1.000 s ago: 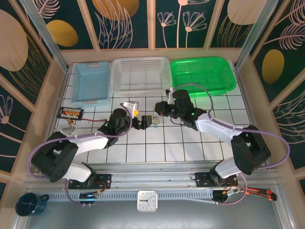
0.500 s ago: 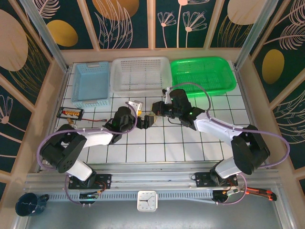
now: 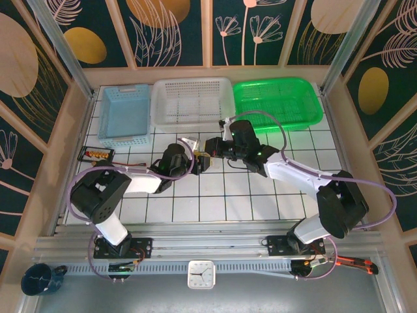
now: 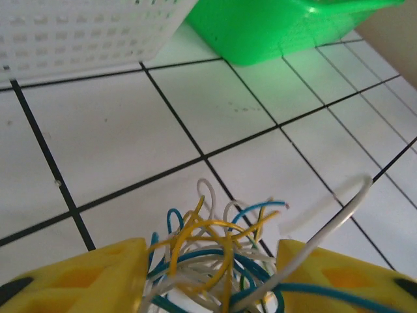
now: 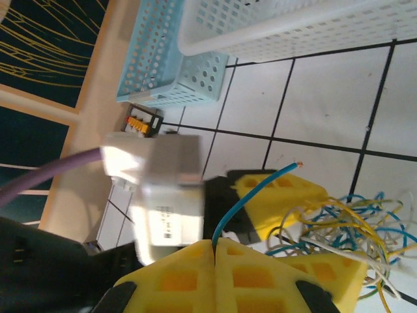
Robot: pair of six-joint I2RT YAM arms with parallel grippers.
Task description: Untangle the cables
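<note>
**Blue wire pinched, tangle flanked**

My right gripper (image 5: 214, 251) is clamped on a blue wire (image 5: 254, 192). My left gripper (image 4: 212, 264) flanks the cables (image 4: 202, 241) at bottom centre; I cannot tell whether it squeezes them. A white basket (image 4: 78, 32) sits upper left.

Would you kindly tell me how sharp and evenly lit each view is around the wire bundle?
Top external: evenly lit and sharp, though the cables are tiny there. Left wrist: the bundle is fairly crisp, the green basket behind is soft and tints the tile. Right wrist: the left arm's white housing is smeared, the blue wire sharp.
</note>
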